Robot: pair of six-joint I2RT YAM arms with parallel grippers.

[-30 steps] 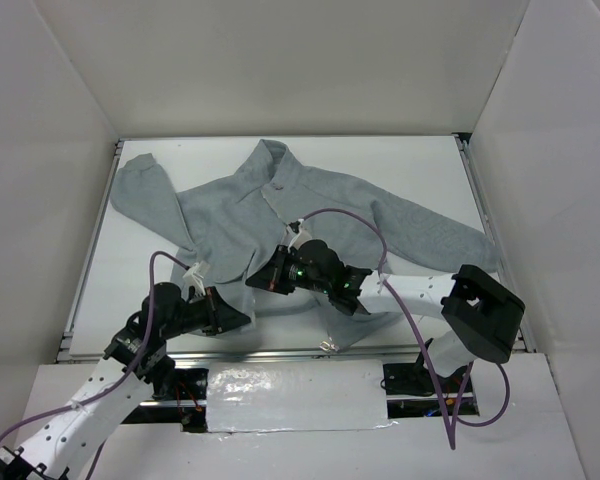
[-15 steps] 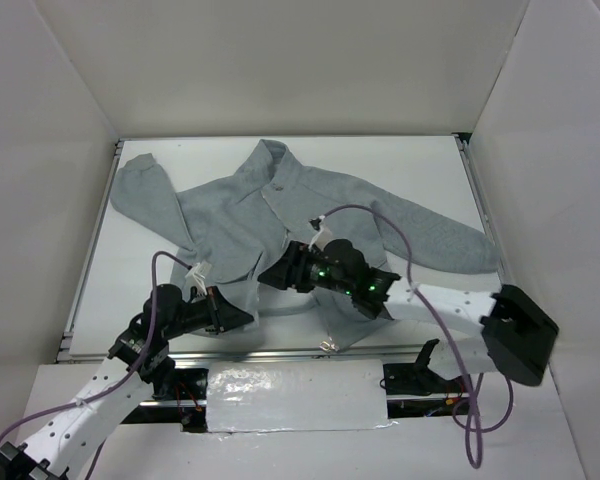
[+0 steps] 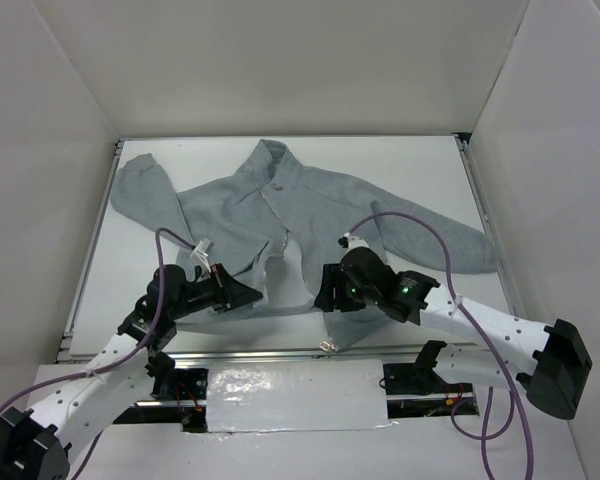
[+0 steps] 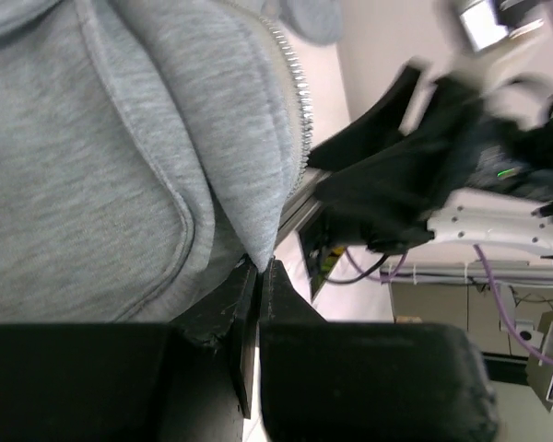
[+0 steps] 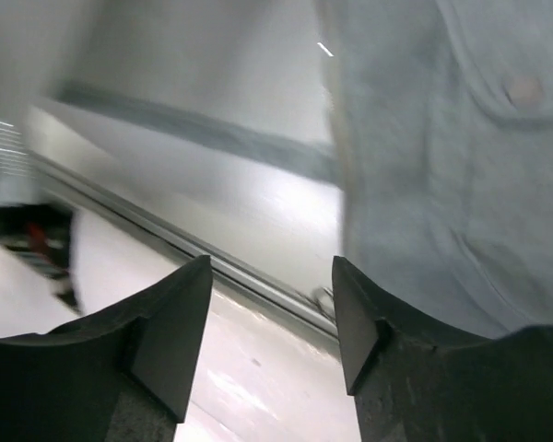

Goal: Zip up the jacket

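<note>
3 plain white walls enclosed a white table, evenly lit; silver tape covered its near ledge.

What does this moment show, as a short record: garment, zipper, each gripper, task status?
garment: light-grey fleece jacket, spread front-up on the white table
zipper: teeth bare along one front edge; lower front panels spread apart
left gripper: shut on the hem corner just below the zipper edge
right gripper: open, holding nothing, near the other front panel's lower edge
task status: not zipped yet
</note>
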